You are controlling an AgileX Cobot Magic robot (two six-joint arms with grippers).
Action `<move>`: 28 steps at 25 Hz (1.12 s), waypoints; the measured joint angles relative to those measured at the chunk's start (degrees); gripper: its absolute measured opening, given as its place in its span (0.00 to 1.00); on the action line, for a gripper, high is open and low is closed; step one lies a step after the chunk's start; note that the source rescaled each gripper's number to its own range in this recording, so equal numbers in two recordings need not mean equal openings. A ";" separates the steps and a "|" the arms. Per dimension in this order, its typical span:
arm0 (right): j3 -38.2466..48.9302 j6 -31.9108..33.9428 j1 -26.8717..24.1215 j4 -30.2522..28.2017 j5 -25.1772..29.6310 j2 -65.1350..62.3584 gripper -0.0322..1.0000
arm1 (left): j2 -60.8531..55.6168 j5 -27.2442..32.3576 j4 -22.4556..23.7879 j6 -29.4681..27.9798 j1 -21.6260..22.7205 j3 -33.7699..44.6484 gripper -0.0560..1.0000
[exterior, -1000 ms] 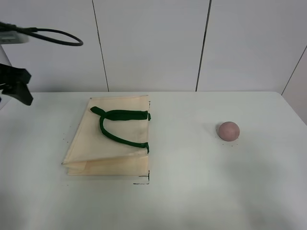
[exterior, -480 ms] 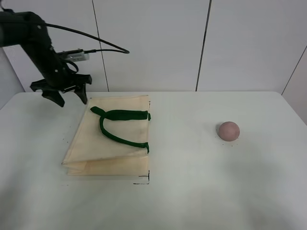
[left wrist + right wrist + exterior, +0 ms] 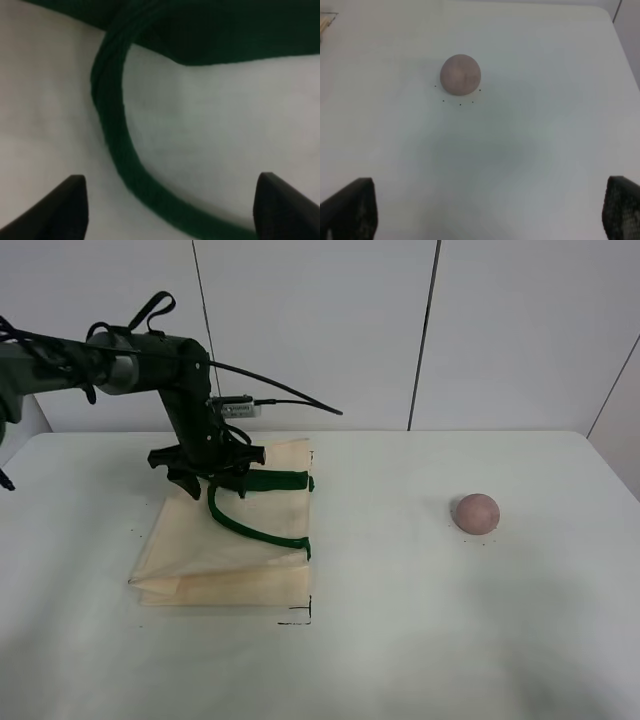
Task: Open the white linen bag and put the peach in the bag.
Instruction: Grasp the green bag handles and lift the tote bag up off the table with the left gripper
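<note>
The left end effector (image 3: 212, 484) hangs with its jaws spread wide over the far end of the dark green handle strap (image 3: 112, 125), where the strap loops across the white linen bag (image 3: 240, 565). The bag lies flat and closed on the tabletop (image 3: 420, 630), with its lower layers folded along the near edge.

The main risk is a bad pinch. If the jaws close on the strap with cloth under it, or on both handles at once, the whole bag would likely lift shut instead of opening. If they close on only the strap's edge, it could slip out. The left wrist view is close and blurred, so I cannot tell whether the fingertips (image 3: 70, 207) already touch the fabric. Pulling the strap sideways could also drag the light bag along the tabletop, since nothing pins it down.

The peach (image 3: 476, 512) sits alone on the tabletop, well apart from the bag on the right. The right end effector (image 3: 485, 215) is also wide open, back from the fruit and touching nothing. A round fruit would probably roll if it were nudged off-centre.

Nothing stands between the peach and the bag. A black cable (image 3: 290, 405) trails off the left arm above the bag, and small black marks (image 3: 297, 620) lie just beside the bag's near corner.
</note>
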 joint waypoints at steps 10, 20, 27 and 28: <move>0.00 0.00 0.00 0.00 0.00 0.00 1.00 | 5.10 -2.55 1.07 -0.64 1.29 0.00 1.00; 0.00 0.00 0.00 0.00 0.00 0.00 1.00 | 5.89 -4.02 1.33 -0.69 1.58 0.00 0.75; 0.00 0.00 0.00 0.00 0.00 0.00 1.00 | 5.89 -1.15 1.40 -2.55 1.58 -2.06 0.05; 0.00 0.00 0.00 0.00 0.00 0.00 1.00 | 5.83 0.32 1.40 -2.55 1.58 -3.20 0.05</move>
